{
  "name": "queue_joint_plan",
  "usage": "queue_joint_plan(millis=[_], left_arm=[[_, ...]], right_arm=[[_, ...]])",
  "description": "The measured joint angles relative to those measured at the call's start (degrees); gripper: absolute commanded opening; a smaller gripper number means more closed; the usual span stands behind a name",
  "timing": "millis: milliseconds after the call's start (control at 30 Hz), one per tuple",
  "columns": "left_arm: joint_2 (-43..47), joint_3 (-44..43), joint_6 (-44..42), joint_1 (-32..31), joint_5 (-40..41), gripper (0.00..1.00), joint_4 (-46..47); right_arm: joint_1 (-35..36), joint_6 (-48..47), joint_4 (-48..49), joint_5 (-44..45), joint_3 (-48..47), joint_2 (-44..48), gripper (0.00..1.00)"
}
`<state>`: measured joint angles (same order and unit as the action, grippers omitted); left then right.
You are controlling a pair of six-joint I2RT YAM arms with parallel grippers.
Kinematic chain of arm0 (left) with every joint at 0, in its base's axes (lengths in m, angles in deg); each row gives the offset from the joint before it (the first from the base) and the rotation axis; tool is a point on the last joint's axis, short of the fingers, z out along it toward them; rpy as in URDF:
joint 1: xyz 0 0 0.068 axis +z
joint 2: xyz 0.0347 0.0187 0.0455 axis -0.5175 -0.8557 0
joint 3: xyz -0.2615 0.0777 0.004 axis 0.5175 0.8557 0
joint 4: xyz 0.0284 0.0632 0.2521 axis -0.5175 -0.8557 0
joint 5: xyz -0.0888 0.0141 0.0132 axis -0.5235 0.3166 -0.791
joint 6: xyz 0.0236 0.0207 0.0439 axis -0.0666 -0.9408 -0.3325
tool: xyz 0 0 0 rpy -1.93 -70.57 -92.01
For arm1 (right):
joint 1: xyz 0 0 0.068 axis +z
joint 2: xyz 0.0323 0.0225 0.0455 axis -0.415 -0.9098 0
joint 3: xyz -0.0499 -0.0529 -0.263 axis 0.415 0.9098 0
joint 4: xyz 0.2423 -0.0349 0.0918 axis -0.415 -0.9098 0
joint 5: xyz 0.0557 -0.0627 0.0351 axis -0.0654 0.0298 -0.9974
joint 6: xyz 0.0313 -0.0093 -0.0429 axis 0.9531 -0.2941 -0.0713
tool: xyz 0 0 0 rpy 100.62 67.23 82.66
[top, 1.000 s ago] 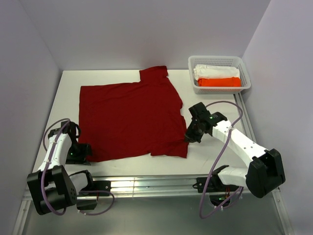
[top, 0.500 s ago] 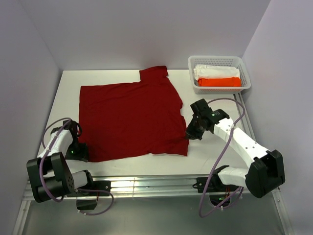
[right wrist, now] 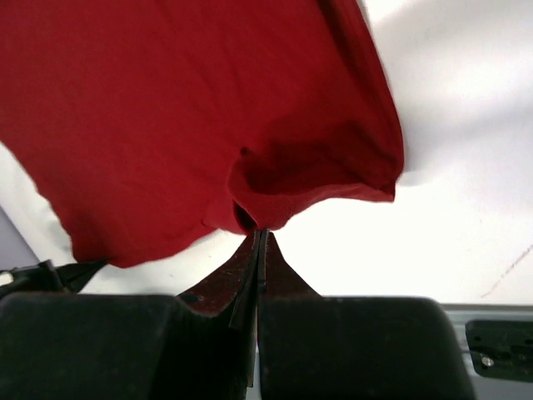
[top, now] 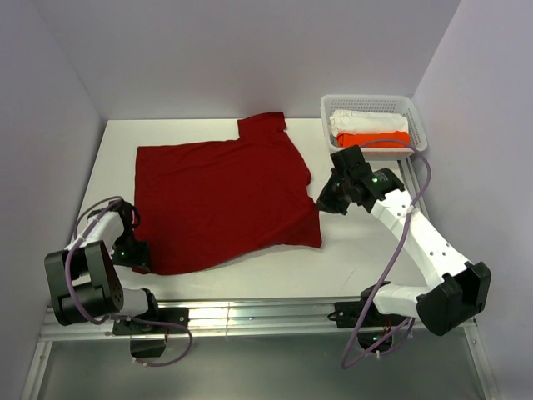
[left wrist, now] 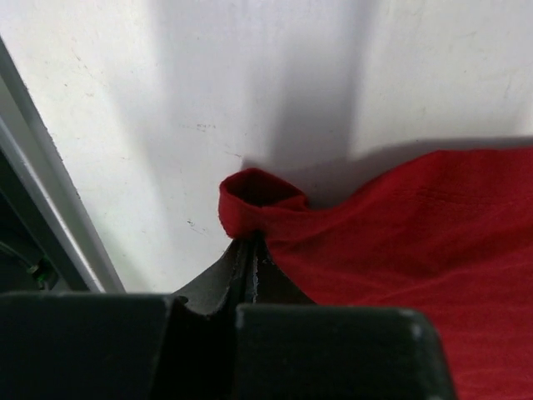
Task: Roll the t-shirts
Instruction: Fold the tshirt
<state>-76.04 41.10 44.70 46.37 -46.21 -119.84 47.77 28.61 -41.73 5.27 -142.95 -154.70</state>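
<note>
At the 7 o'clock corner of the dark red t-shirt, the left pincer is pressed together on a curled bit of cloth. The shirt lies spread on the tabletop. At its 3 o'clock edge the right pincer pinches the cloth. A basket at 1 o'clock holds the white t-shirt and the orange t-shirt.

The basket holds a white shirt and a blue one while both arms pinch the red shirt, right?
Not blue: the top external view shows the basket holding a white t-shirt and a bright orange t-shirt. The dark red t-shirt is indeed pinched on both sides.
</note>
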Motion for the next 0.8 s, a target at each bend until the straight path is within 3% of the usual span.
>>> queue_joint_plan(millis=[500,800], left_arm=[[-9.33,-20.98,-3.15,0.00,1.09,0.00,-4.24],[-13.64,-24.33,-4.22,0.00,1.01,0.01,-5.03]], right_arm=[[-1.36,-7.23,0.46,-0.63,-12.28,-9.55,0.00],[-1.86,-10.69,2.10,-1.99,-15.15,-12.79,0.00]])
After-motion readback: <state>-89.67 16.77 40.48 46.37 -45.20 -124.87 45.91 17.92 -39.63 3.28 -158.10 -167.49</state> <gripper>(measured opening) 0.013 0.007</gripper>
